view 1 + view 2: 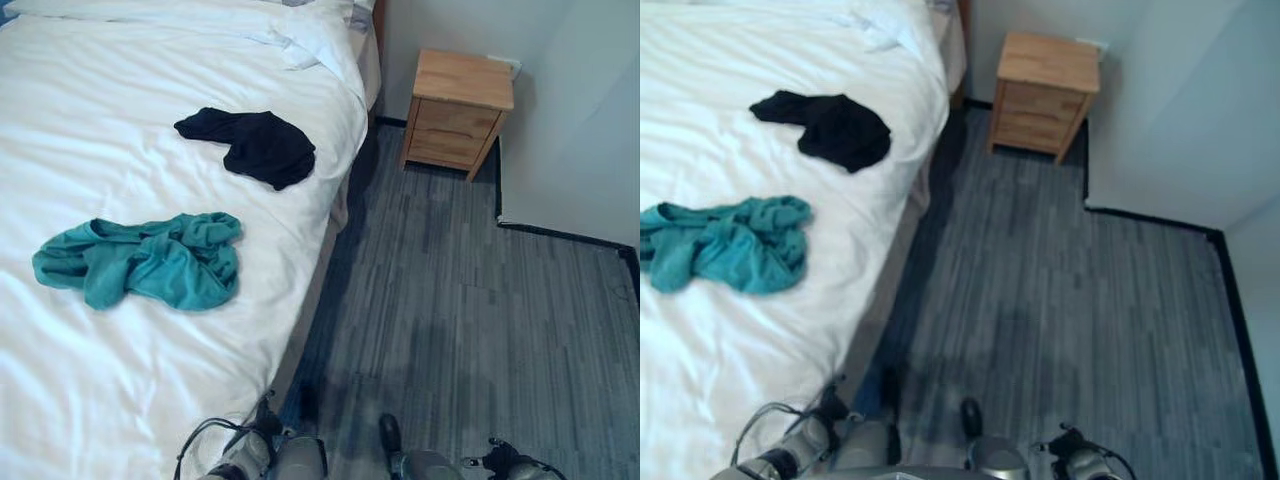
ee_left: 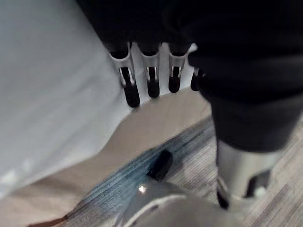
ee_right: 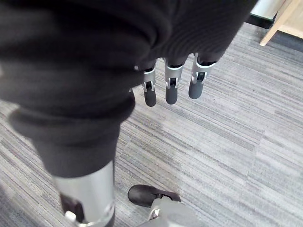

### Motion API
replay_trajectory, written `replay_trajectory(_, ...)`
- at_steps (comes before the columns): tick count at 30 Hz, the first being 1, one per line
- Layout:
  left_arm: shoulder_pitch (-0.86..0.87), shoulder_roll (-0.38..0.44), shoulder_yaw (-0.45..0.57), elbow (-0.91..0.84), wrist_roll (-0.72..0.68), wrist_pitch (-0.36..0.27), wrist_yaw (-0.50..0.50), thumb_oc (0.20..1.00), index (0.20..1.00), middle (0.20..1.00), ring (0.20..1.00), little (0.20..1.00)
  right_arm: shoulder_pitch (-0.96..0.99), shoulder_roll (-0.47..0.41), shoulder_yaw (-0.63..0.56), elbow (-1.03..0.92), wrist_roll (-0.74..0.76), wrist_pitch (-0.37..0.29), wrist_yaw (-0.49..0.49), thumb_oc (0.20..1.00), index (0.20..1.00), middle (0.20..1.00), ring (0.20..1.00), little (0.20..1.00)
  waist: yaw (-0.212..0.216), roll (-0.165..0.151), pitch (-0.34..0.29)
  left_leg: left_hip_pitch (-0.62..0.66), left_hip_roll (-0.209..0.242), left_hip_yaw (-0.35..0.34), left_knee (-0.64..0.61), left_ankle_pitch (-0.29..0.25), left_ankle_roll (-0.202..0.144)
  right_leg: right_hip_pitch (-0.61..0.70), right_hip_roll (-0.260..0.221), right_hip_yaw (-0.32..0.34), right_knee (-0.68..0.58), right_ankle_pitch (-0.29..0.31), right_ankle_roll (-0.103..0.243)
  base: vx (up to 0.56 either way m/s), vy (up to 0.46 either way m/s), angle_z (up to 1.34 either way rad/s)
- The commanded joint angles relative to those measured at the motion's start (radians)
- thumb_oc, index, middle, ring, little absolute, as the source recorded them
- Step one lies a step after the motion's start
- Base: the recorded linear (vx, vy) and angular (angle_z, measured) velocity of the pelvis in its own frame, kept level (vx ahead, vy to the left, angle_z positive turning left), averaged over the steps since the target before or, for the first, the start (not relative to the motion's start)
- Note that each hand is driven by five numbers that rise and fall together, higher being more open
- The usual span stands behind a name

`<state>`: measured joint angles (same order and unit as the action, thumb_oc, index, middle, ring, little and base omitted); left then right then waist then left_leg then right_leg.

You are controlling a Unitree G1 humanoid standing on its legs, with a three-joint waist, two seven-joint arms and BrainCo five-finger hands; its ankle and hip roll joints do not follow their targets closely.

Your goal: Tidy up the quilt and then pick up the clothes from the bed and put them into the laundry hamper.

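Note:
A white quilt [image 1: 120, 370] covers the bed and lies mostly flat with shallow wrinkles. A crumpled teal garment [image 1: 150, 262] rests on it near the middle. Farther up, close to the bed's right edge, lies a black garment [image 1: 256, 146]. My left hand [image 2: 150, 78] hangs beside the bed's side, fingers straight and holding nothing, with the quilt's overhang [image 2: 47, 94] just past them. My right hand [image 3: 170, 86] hangs over the grey floor [image 3: 227, 142], fingers straight and empty. Both hands are well short of the clothes.
White bedding [image 1: 300, 35] is bunched at the head of the bed. A wooden nightstand [image 1: 455, 108] stands against the wall to the right of the bedhead. A wall corner [image 1: 575, 130] juts out at the right. Grey striped flooring [image 1: 470, 320] runs alongside the bed.

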<state>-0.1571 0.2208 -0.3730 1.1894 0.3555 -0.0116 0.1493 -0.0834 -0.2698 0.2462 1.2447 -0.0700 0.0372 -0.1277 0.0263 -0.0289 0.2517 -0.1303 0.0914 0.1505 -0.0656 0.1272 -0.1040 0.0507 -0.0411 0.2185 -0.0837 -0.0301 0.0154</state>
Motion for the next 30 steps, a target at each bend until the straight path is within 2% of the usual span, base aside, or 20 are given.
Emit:
replay_trajectory(1, 0.005, 0.035, -0.002, 0.026, 0.031, 0.033, 0.033, 1.0, 1.0, 1.0, 1.0, 1.0, -0.012, -0.016, -0.015, -0.014, -0.019, -0.005, -0.009, 1.0, 1.0, 1.0, 1.0, 1.0, 0.004, -0.016, 0.011, 0.016, -0.067, 0.039, 0.03, -0.074, 0.073, 0.052, 0.01, -0.148, 0.428, -0.135, 0.183, 0.43, 0.115, -0.6)
replay_trajectory(3, -0.014, 0.043, -0.031, 0.022, 0.063, 0.041, 0.027, 1.0, 1.0, 1.0, 1.0, 1.0, -0.015, -0.011, -0.026, -0.024, -0.007, -0.003, -0.006, 1.0, 1.0, 1.0, 1.0, 1.0, -0.038, -0.002, 0.032, 0.102, -0.062, 0.046, -0.001, -0.089, 0.085, -0.097, 0.003, -0.15, 0.683, 0.01, 0.23, 0.47, 0.138, -0.49)
replay_trajectory(4, -0.028, 0.048, -0.051, 0.015, 0.086, 0.039, 0.027, 1.0, 1.0, 1.0, 1.0, 1.0, -0.022, -0.007, -0.024, -0.031, 0.0, -0.008, -0.007, 1.0, 1.0, 1.0, 1.0, 1.0, -0.058, 0.024, 0.038, 0.137, -0.044, 0.041, -0.018, -0.097, 0.084, -0.165, 0.034, -0.142, 0.728, 0.007, 0.216, 0.39, 0.106, -0.41)
replay_trajectory(6, -0.038, 0.054, -0.065, 0.006, 0.105, 0.037, 0.024, 1.0, 1.0, 1.0, 1.0, 1.0, -0.022, -0.004, -0.022, -0.038, 0.005, -0.01, -0.007, 1.0, 1.0, 1.0, 1.0, 1.0, -0.076, 0.03, 0.051, 0.167, -0.05, 0.031, -0.022, -0.111, 0.083, -0.199, 0.043, -0.15, 0.721, -0.034, 0.205, 0.38, 0.043, -0.14)
replay_trajectory(7, -0.069, 0.062, -0.085, -0.01, 0.121, 0.032, 0.023, 1.0, 1.0, 1.0, 1.0, 1.0, -0.019, -0.001, -0.018, -0.056, 0.027, -0.015, -0.014, 1.0, 1.0, 1.0, 1.0, 1.0, -0.105, 0.037, 0.061, 0.202, -0.055, 0.022, -0.022, -0.139, 0.073, -0.233, 0.06, -0.175, 0.569, -0.104, 0.167, 0.48, -0.01, 0.06)
replay_trajectory(8, -0.08, 0.065, -0.094, -0.014, 0.126, 0.031, 0.022, 1.0, 1.0, 1.0, 1.0, 1.0, -0.019, -0.003, -0.014, -0.06, 0.034, -0.016, -0.016, 1.0, 1.0, 1.0, 1.0, 1.0, -0.119, 0.037, 0.064, 0.219, -0.063, 0.022, -0.022, -0.155, 0.068, -0.248, 0.062, -0.195, 0.479, -0.108, 0.149, 0.67, -0.031, 0.2)
replay_trajectory(9, -0.092, 0.067, -0.1, -0.012, 0.139, 0.03, 0.02, 1.0, 1.0, 1.0, 1.0, 1.0, -0.02, -0.004, -0.012, -0.063, 0.043, -0.017, -0.018, 1.0, 1.0, 1.0, 1.0, 1.0, -0.135, 0.036, 0.065, 0.251, -0.073, 0.018, -0.022, -0.189, 0.062, -0.256, 0.052, -0.235, 0.339, -0.09, 0.141, 0.34, -0.034, 0.26)
replay_trajectory(10, -0.092, 0.067, -0.1, -0.012, 0.14, 0.03, 0.02, 1.0, 1.0, 1.0, 1.0, 1.0, -0.02, -0.004, -0.011, -0.062, 0.043, -0.017, -0.018, 1.0, 1.0, 1.0, 1.0, 1.0, -0.136, 0.037, 0.065, 0.25, -0.071, 0.018, -0.022, -0.188, 0.061, -0.252, 0.054, -0.236, 0.33, -0.084, 0.141, 0.55, -0.073, 0.28)
replay_trajectory(11, -0.105, 0.066, -0.106, -0.005, 0.165, 0.031, 0.014, 1.0, 1.0, 1.0, 1.0, 1.0, -0.019, -0.001, -0.011, -0.061, 0.039, -0.011, -0.021, 1.0, 1.0, 1.0, 1.0, 1.0, -0.146, 0.03, 0.053, 0.296, -0.08, 0.039, -0.022, -0.237, 0.046, -0.297, 0.021, -0.324, 0.17, -0.031, 0.152, 0.58, -0.058, 0.32)
replay_trajectory(12, -0.102, 0.063, -0.105, 0.004, 0.174, 0.033, 0.015, 1.0, 1.0, 1.0, 1.0, 1.0, -0.021, 0.001, -0.009, -0.057, 0.028, -0.009, -0.027, 1.0, 1.0, 1.0, 1.0, 1.0, -0.153, 0.035, 0.05, 0.334, -0.081, 0.053, -0.022, -0.263, 0.039, -0.307, 0.01, -0.382, 0.128, -0.009, 0.16, 0.59, -0.056, 0.29)
replay_trajectory(15, -0.083, 0.054, -0.103, 0.012, 0.173, 0.029, 0.014, 1.0, 1.0, 1.0, 1.0, 1.0, -0.013, 0.004, -0.01, -0.05, 0.024, -0.011, -0.035, 1.0, 1.0, 1.0, 1.0, 1.0, -0.157, 0.046, 0.041, 0.376, -0.077, 0.058, 0.022, -0.295, 0.035, -0.28, 0.008, -0.424, 0.107, -0.001, 0.144, 0.52, -0.088, -0.66)
replay_trajectory(17, -0.061, 0.044, -0.069, 0.019, 0.138, 0.031, 0.026, 1.0, 1.0, 1.0, 1.0, 1.0, -0.012, 0.002, -0.007, -0.047, 0.031, -0.018, -0.041, 1.0, 1.0, 1.0, 1.0, 1.0, -0.159, 0.057, 0.047, 0.283, -0.018, 0.052, 0.421, -0.137, -0.039, -0.188, 0.032, -0.419, 0.089, 0.005, 0.093, 0.69, -0.24, -0.25)
replay_trajectory(19, -0.062, 0.051, -0.047, 0.0, 0.089, 0.041, 0.047, 1.0, 1.0, 1.0, 1.0, 1.0, -0.015, -0.007, 0.014, -0.069, 0.013, -0.016, -0.046, 1.0, 1.0, 1.0, 1.0, 1.0, -0.123, 0.019, 0.086, 0.119, 0.002, 0.01, 0.754, -0.041, -0.054, -0.117, 0.025, -0.41, 0.081, -0.019, 0.046, 0.45, -0.199, -0.04)
replay_trajectory(21, -0.073, 0.051, -0.023, -0.009, 0.024, 0.039, 0.081, 1.0, 1.0, 1.0, 1.0, 1.0, -0.034, -0.016, 0.032, -0.072, -0.008, -0.01, -0.053, 1.0, 1.0, 1.0, 1.0, 1.0, -0.078, -0.021, 0.11, -0.019, 0.017, -0.005, 0.869, -0.085, -0.024, -0.048, 0.012, -0.373, 0.06, -0.042, 0.026, 0.38, -0.081, -0.84)
replay_trajectory(24, -0.071, 0.044, -0.009, -0.013, 0.0, 0.034, 0.091, 1.0, 1.0, 1.0, 1.0, 1.0, -0.041, -0.015, 0.059, -0.07, -0.039, -0.006, -0.048, 1.0, 1.0, 1.0, 1.0, 1.0, -0.031, -0.034, 0.108, -0.094, 0.016, -0.003, 0.76, -0.114, -0.005, 0.021, 0.006, -0.338, 0.033, -0.074, 0.031, 0.42, 0.072, -0.53)
replay_trajectory(25, -0.065, 0.04, -0.004, -0.012, -0.003, 0.034, 0.093, 1.0, 1.0, 1.0, 1.0, 1.0, -0.04, -0.015, 0.068, -0.07, -0.051, -0.006, -0.042, 1.0, 1.0, 1.0, 1.0, 1.0, -0.016, -0.031, 0.099, -0.09, 0.011, -0.004, 0.648, -0.115, 0.001, 0.043, 0.005, -0.321, 0.024, -0.084, 0.041, 0.79, 0.279, -0.54)
replay_trajectory(26, -0.049, 0.033, 0.008, -0.011, 0.002, 0.032, 0.097, 1.0, 1.0, 1.0, 1.0, 1.0, -0.042, -0.019, 0.076, -0.071, -0.062, -0.011, -0.042, 1.0, 1.0, 1.0, 1.0, 1.0, 0.01, -0.018, 0.079, -0.086, -0.008, 0.01, 0.339, -0.118, 0.02, 0.094, 0.006, -0.304, 0.01, -0.115, 0.064, 0.62, 0.242, -0.61)
replay_trajectory(27, -0.049, 0.033, 0.008, -0.011, 0.002, 0.032, 0.097, 1.0, 1.0, 1.0, 1.0, 1.0, -0.042, -0.02, 0.076, -0.071, -0.062, -0.011, -0.042, 1.0, 1.0, 1.0, 1.0, 1.0, 0.011, -0.02, 0.078, -0.082, -0.01, 0.012, 0.329, -0.112, 0.02, 0.093, 0.004, -0.303, 0.01, -0.114, 0.064, 0.65, 0.238, -0.52)
replay_trajectory(28, -0.044, 0.03, 0.01, -0.011, 0.008, 0.032, 0.093, 1.0, 1.0, 1.0, 1.0, 1.0, -0.046, -0.021, 0.074, -0.069, -0.064, -0.012, -0.043, 1.0, 1.0, 1.0, 1.0, 1.0, 0.023, -0.003, 0.063, -0.096, -0.01, 0.018, 0.201, -0.072, 0.013, 0.116, 0.018, -0.299, 0.004, -0.133, 0.071, 0.44, 0.141, -0.2)
replay_trajectory(30, -0.033, 0.024, 0.015, -0.006, 0.021, 0.035, 0.087, 1.0, 1.0, 1.0, 1.0, 1.0, -0.04, -0.028, 0.061, -0.067, -0.067, -0.016, -0.047, 1.0, 1.0, 1.0, 1.0, 1.0, 0.028, 0.001, 0.05, -0.117, 0.005, 0.109, 0.027, -0.033, 0.003, 0.172, 0.014, -0.315, 0.0, -0.175, 0.082, 0.65, 0.214, 0.11)
